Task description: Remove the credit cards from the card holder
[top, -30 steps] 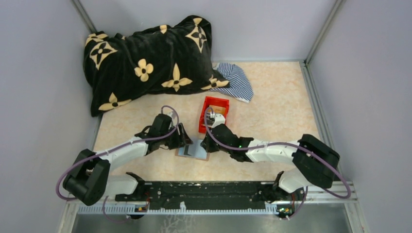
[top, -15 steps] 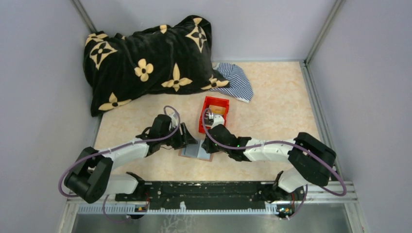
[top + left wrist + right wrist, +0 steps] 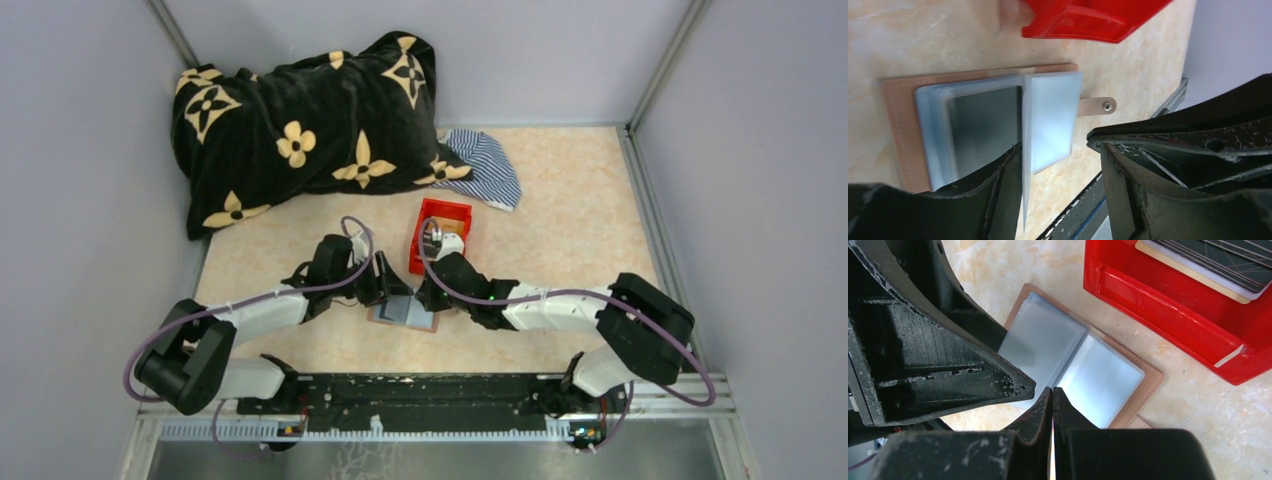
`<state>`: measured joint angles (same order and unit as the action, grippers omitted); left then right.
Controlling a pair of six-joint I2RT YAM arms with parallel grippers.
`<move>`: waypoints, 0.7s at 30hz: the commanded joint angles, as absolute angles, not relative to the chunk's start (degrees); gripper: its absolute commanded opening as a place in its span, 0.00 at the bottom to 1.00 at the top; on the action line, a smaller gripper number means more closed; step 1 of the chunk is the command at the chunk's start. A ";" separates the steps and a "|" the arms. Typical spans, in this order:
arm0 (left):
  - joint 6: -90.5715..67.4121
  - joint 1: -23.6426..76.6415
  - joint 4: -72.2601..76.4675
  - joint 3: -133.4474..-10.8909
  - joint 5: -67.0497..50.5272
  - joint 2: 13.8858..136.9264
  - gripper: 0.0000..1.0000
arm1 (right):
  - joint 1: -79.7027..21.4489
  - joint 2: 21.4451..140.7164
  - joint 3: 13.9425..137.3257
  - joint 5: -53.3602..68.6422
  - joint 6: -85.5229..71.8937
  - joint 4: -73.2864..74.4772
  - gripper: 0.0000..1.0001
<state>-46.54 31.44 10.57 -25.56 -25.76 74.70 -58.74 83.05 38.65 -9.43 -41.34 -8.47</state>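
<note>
The card holder (image 3: 405, 313) lies open on the table, with a brown border and grey-blue sleeves. It also shows in the left wrist view (image 3: 895, 130) and the right wrist view (image 3: 1143, 390). A darker grey rectangle (image 3: 985, 125) shows inside its left sleeve. One sleeve page (image 3: 1053, 115) is lifted, its edge beside my left gripper's finger (image 3: 998, 195). My left gripper (image 3: 393, 292) (image 3: 1060, 187) is open over the holder. My right gripper (image 3: 427, 296) (image 3: 1053, 390) is shut, its tips at the holder's fold. Several credit cards (image 3: 1220, 257), dark and tan, lie in the red bin.
The red bin (image 3: 441, 236) (image 3: 1168, 300) (image 3: 1093, 22) stands just behind the holder. A black flowered blanket (image 3: 300, 120) and a striped cloth (image 3: 485, 165) lie at the back. The metal rail (image 3: 430, 400) runs along the near edge.
My left gripper has moved right, onto the holder's left side. The dark upright piece seen at the holder a second ago still shows. The right gripper has barely moved.
</note>
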 commanded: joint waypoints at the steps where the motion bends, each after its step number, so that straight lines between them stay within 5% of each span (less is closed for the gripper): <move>1: -48.54 32.26 16.63 -27.24 -30.38 76.33 0.62 | -57.77 77.97 37.80 -11.41 -42.31 -9.71 0.00; 21: -51.24 38.85 21.81 -27.99 -25.48 86.55 0.69 | -57.13 66.56 35.52 -17.32 -42.13 -3.42 0.00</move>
